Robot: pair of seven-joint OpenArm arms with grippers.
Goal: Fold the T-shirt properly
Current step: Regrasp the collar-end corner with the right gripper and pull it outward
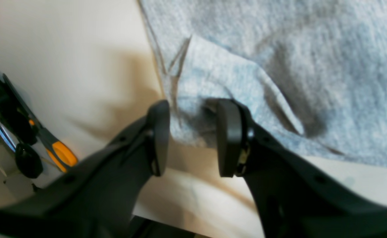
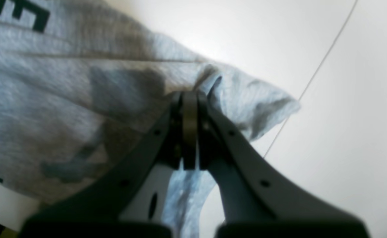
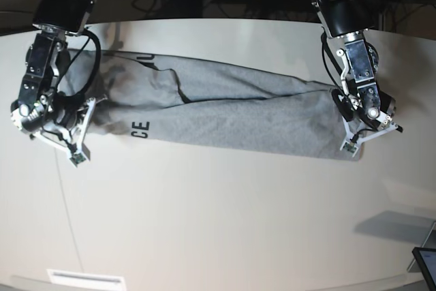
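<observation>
T-shirt [image 3: 225, 117] lay stretched across table [image 3: 225, 223] | right gripper [image 2: 189, 109] clamped tight on its bunched edge | left gripper [image 1: 193, 132] part-open astride its corner

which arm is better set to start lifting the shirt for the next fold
Right. Its tool is already shut on a pinch of the T-shirt at one end. The left tool is open, its pads either side of the cloth edge, gripping nothing yet.
</observation>
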